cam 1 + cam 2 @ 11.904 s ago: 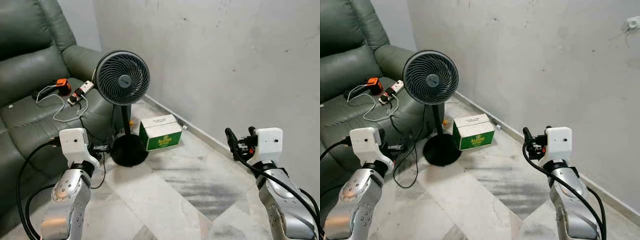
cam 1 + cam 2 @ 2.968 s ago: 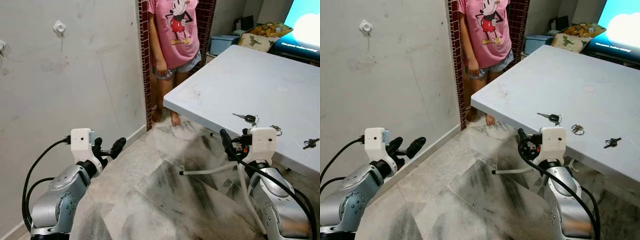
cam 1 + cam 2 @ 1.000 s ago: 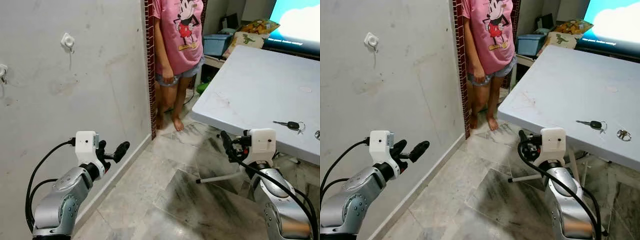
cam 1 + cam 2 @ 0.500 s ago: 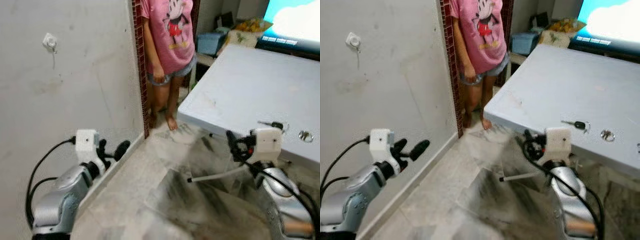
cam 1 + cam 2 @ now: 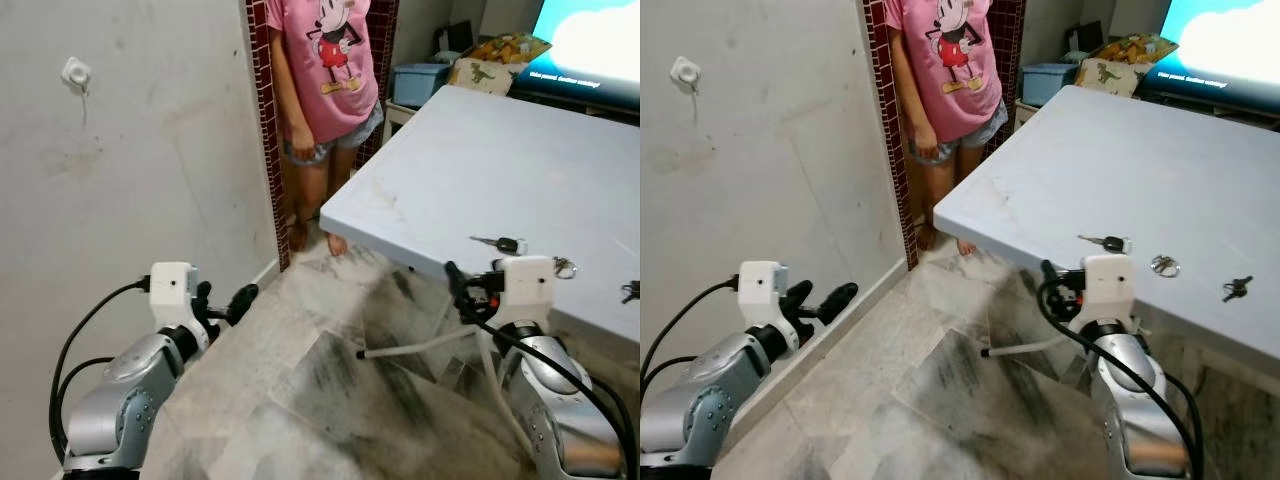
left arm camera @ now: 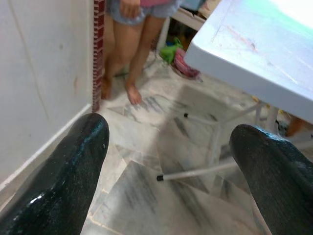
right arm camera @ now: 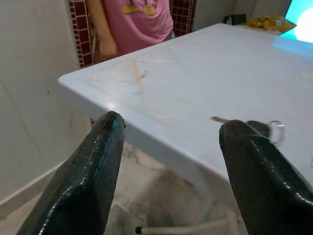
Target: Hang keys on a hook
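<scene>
- Left gripper (image 5: 222, 303): lower left of the head views, raised at waist height off the silver forearm. Fingers spread apart, nothing between them; in its wrist view the two black fingertips (image 6: 63, 161) frame marble floor and a table leg. Judged parked, not working.
- Right gripper (image 7: 171, 161): lower right of the head views, just short of the table edge. Fingers wide apart and empty, aimed across the tabletop toward the keys, which reads as a lead-in to a pick-up.
- White table (image 5: 1040, 170): centre to right, pale blue-white top, near corner jutting toward the robot.
- Car key on a ring (image 5: 1106, 242): task item. Black head, silver blade, small ring, lying flat on the table just beyond the right wrist housing; well apart from the hook.
- Loose key ring (image 5: 1164, 265): beside it to the right. A further dark key bunch (image 5: 1235, 287) lies nearer the right frame edge.
- Wall hook (image 5: 75, 72): upper left, white pad on the grey wall, a thin line hanging below. Nothing on it.
- Person (image 5: 325, 70): upper centre, pink printed shirt, barefoot, standing in the doorway by a red tiled jamb.
</scene>
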{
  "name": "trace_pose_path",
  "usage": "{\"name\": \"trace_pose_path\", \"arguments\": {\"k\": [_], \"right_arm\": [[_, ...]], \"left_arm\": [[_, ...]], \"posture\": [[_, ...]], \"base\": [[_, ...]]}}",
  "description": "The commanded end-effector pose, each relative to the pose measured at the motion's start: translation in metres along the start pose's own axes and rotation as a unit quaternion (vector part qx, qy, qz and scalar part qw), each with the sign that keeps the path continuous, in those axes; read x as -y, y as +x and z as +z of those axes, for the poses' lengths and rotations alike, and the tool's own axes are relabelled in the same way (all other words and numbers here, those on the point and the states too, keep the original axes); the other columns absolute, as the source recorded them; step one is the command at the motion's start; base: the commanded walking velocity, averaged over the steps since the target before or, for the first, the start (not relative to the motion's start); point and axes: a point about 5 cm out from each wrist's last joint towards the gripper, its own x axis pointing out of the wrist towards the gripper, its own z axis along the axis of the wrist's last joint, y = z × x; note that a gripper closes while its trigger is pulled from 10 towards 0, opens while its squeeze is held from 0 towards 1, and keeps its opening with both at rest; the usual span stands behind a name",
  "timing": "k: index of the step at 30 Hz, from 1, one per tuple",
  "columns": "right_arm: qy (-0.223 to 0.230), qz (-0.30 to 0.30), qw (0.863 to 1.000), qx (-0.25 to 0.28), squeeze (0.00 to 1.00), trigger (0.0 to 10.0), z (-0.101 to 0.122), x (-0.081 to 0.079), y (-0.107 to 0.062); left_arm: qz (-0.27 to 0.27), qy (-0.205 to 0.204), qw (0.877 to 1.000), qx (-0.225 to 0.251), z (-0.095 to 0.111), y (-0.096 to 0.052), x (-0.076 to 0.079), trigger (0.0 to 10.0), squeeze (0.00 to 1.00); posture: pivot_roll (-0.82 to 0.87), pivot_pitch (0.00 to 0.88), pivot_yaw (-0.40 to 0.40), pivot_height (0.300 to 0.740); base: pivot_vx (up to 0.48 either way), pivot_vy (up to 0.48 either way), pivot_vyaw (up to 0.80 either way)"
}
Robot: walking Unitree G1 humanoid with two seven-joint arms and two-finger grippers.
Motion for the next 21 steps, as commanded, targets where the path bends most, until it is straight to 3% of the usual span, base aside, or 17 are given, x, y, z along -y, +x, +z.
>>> {"name": "trace_pose_path", "arguments": {"k": [1,7,21], "right_arm": [[-0.005,-0.006,1.0,0.001,0.0,10.0,0.0012,0.0045,-0.0005],[-0.008,-0.008,1.0,0.001,0.0,10.0,0.0023,0.0051,0.0002],[-0.008,-0.007,1.0,0.002,0.0,10.0,0.0033,0.0048,0.0006]], "left_arm": [[-0.001,0.004,1.0,0.002,0.0013,0.0027,0.0032,10.0,0.0],[-0.002,0.003,1.0,0.007,0.003,0.003,0.0033,10.0,0.0],[-0.009,0.001,1.0,0.02,0.0089,0.0036,0.0006,10.0,0.0]], "posture": [[-0.02,0.0,0.027,0.74],[-0.02,0.0,0.027,0.74],[-0.02,0.0,0.024,0.74]], "base": [[0.0,0.0,0.0],[0.0,0.0,-0.07],[0.0,0.0,-0.76]]}}
